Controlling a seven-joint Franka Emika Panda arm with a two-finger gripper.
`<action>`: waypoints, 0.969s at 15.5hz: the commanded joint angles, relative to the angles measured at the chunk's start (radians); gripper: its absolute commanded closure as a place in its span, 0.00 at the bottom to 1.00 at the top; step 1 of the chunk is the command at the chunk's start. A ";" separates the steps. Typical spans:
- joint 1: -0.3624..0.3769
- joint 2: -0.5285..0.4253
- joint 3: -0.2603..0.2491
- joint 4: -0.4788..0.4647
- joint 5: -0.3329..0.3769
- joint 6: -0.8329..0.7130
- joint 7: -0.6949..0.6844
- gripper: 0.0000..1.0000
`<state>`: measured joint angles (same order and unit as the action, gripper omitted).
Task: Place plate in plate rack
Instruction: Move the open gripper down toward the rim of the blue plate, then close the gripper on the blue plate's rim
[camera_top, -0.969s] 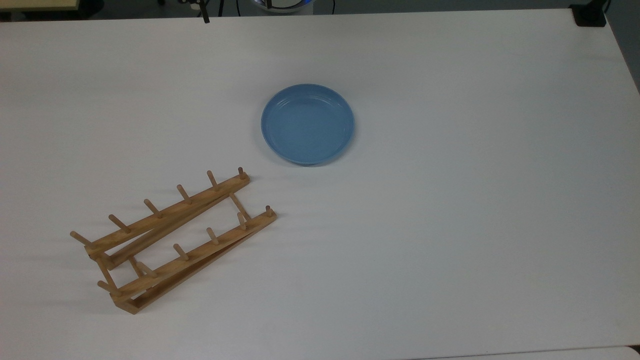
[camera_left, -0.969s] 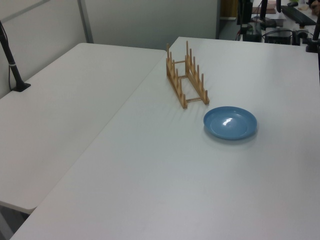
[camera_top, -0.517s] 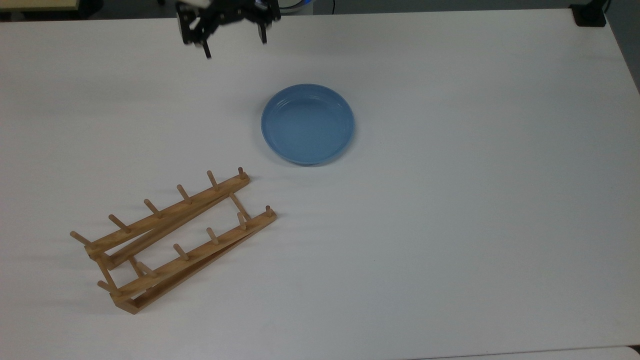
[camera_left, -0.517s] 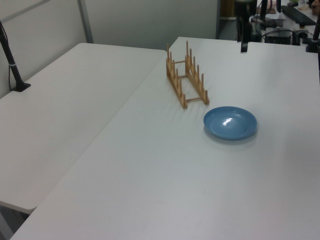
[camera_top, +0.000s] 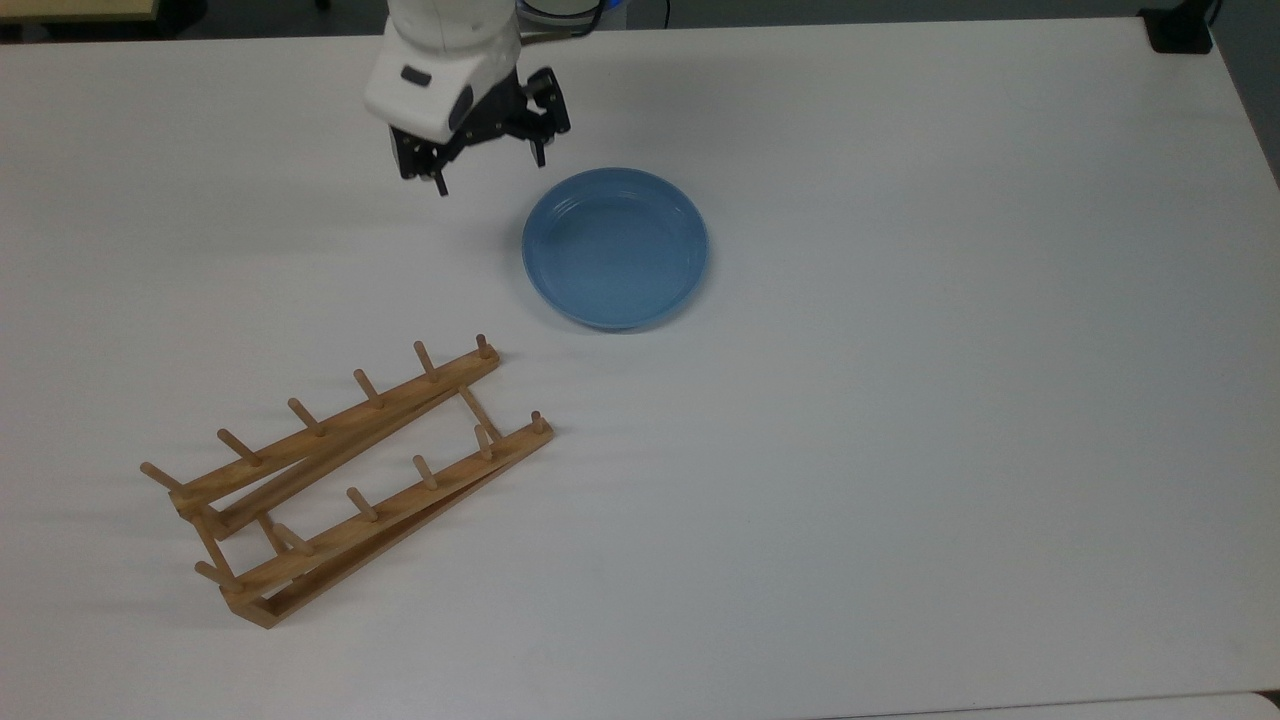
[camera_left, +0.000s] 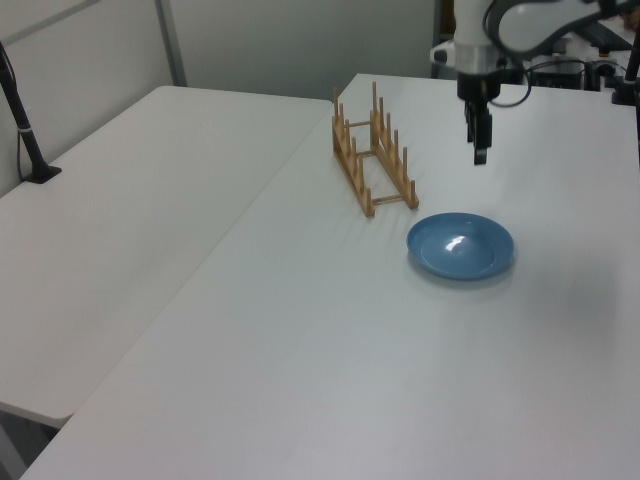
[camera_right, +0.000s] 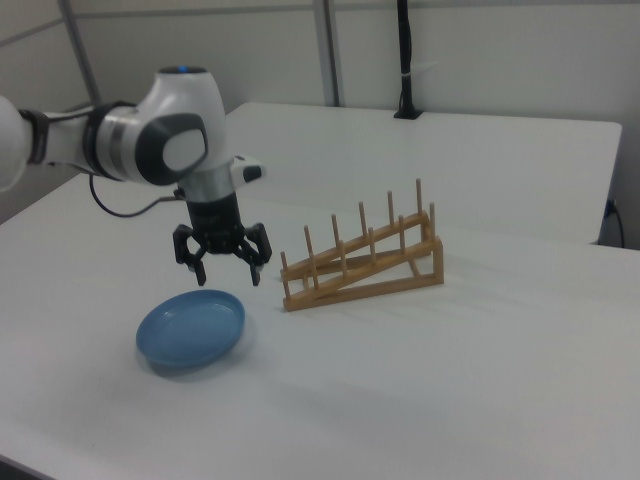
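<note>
Rack (camera_top: 345, 480): wooden, set on the table (camera_top: 900, 450) at the top view's lower left, pegs upright, every slot unfilled. No change in the rack is noted against the earlier pictures.

Gripper (camera_top: 487, 160): absent a second ago; now brought in over the table, hanging above the surface just left of the plate's far-left rim in the top view. Fingers are spread apart, pointed down, nothing held. In the right view (camera_right: 222, 268) it is seen above and just behind the plate.

Plate (camera_top: 615, 248): light blue, lying flat on the table, right of the gripper in the top view and well apart from the rack. Position unchanged; not yet touched.

Reading: the approach is judged begun, grasping still to come. A rim pinch is probably called for, as the plate lies flat.
</note>
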<state>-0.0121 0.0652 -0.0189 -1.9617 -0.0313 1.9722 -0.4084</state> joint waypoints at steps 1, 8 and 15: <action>0.017 0.063 -0.007 -0.051 -0.007 0.124 -0.009 0.00; 0.052 0.148 0.002 -0.077 -0.009 0.234 0.083 0.25; 0.070 0.169 0.002 -0.075 -0.015 0.249 0.151 0.85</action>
<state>0.0447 0.2336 -0.0109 -2.0189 -0.0313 2.1858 -0.2874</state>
